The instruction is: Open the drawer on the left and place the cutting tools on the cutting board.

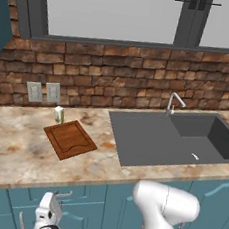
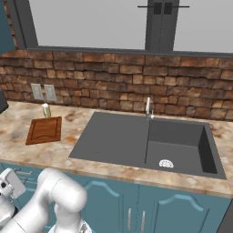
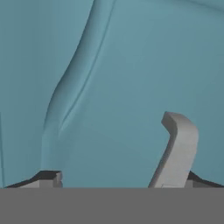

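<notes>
A: Arm pose? 
B: Folded low before the teal fronts; claw (image 3: 118,179) close against the drawer (image 3: 131,65) panel, jaws apart, its silver handle (image 3: 177,151) by one fingertip.
A: Bench? 
B: Marbled bench (image 1: 12,150) carries the board (image 1: 70,139), a carton (image 1: 59,114) just behind; sink (image 1: 149,138) rightward; brick wall (image 1: 116,76), window (image 1: 113,10) beyond.

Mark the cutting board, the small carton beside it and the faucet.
cutting board (image 1: 70,139): left base view, centre of its wooden top.
carton (image 1: 59,115): left base view, middle of its front.
faucet (image 1: 174,101): left base view, curved spout.
</notes>
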Controlling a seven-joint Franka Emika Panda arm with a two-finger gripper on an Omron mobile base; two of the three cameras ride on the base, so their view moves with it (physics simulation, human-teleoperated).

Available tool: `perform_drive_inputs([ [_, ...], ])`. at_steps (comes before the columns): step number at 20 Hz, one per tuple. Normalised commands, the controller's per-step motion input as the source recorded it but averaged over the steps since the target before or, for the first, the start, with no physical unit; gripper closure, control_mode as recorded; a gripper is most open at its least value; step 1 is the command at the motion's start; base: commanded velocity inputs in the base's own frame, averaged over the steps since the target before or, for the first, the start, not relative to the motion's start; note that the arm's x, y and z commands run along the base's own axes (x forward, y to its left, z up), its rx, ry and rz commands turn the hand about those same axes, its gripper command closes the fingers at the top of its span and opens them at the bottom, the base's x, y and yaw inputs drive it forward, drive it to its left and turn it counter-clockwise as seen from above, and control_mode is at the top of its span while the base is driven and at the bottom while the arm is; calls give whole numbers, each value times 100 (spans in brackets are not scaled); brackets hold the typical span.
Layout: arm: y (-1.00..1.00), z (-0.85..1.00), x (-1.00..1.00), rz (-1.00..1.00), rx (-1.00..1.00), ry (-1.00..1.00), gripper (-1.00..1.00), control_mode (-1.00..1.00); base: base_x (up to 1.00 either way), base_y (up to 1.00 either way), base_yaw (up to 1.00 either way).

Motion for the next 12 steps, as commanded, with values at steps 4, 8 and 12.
perform_drive_inputs([
  [4,5,-2,9,0,0,-1,100,-100,0,0,0],
  [8,0,0,-10,0,0,0,100,-100,0,0,0],
  [12,-4,0,-58,0,0,-2,100,-100,0,0,0],
])
